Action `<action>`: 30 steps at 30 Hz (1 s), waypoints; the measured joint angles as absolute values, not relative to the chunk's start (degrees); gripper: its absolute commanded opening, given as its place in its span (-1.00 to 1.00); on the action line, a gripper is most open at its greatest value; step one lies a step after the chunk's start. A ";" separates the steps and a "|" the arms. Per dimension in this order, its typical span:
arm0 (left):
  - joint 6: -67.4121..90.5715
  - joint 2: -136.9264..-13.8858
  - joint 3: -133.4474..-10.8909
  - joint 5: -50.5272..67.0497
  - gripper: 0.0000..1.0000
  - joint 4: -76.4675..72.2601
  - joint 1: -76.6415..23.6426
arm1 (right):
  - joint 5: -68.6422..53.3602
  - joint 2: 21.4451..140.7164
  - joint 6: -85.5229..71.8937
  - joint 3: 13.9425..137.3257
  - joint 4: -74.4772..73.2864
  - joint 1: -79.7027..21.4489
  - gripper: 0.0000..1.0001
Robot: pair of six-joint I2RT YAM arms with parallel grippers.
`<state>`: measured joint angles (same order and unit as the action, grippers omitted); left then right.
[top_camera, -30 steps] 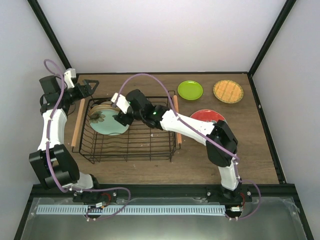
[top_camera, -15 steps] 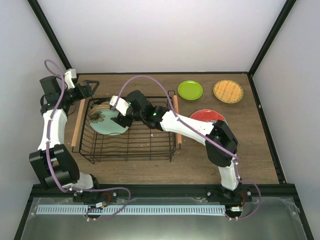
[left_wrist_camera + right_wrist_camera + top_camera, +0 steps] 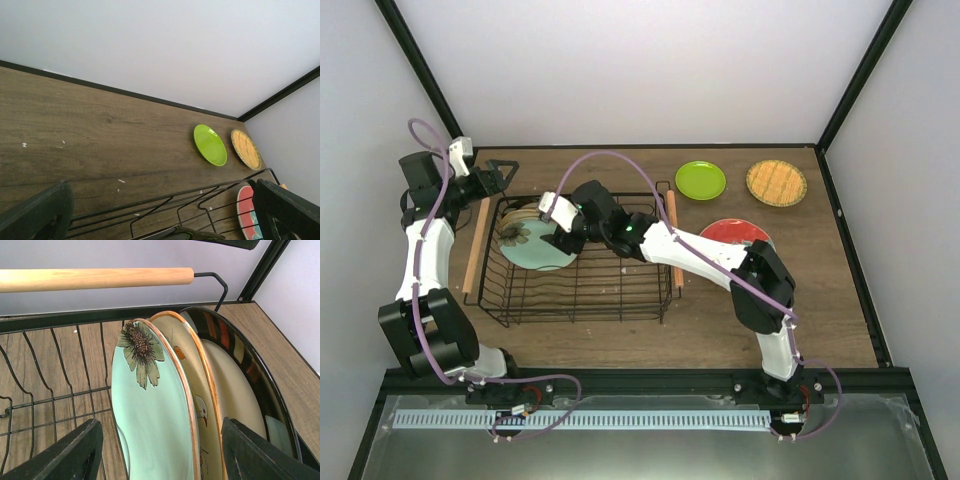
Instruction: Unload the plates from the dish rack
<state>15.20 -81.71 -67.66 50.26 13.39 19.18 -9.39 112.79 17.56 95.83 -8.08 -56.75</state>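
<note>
Three plates stand upright in the large black wire dish rack (image 3: 575, 318), and the nearest is judged to be not yet in hand. The right gripper (image 3: 563, 236) is held with fingers apart. Just ahead, between them, the pale teal flowered round plate (image 3: 150, 415) is seen, with a beige orange-rimmed plate (image 3: 192, 370) and a cream dark-striped plate (image 3: 235, 390) farther off. Closing on the teal rim alone is called for. The left gripper (image 3: 500, 177) is held spread, well apart from the plates.
</note>
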 measured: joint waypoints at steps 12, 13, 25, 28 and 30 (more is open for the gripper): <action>15.03 -81.71 -67.37 50.26 1.00 13.37 19.18 | -9.37 115.83 17.91 95.83 -7.42 -56.75 0.31; 14.98 -81.73 -67.37 50.26 1.00 13.37 19.18 | -9.34 116.51 18.00 95.83 -7.49 -56.75 0.30; 14.81 -81.73 -67.37 50.28 1.00 13.37 19.18 | -8.82 117.86 18.48 96.55 -8.32 -56.75 0.03; 14.79 -81.73 -67.37 50.28 1.00 13.37 19.18 | -8.67 118.17 18.63 96.97 -8.29 -56.75 -0.09; 14.79 -81.73 -67.37 50.28 1.00 13.37 19.18 | -8.32 118.43 18.61 97.12 -8.25 -56.73 -0.15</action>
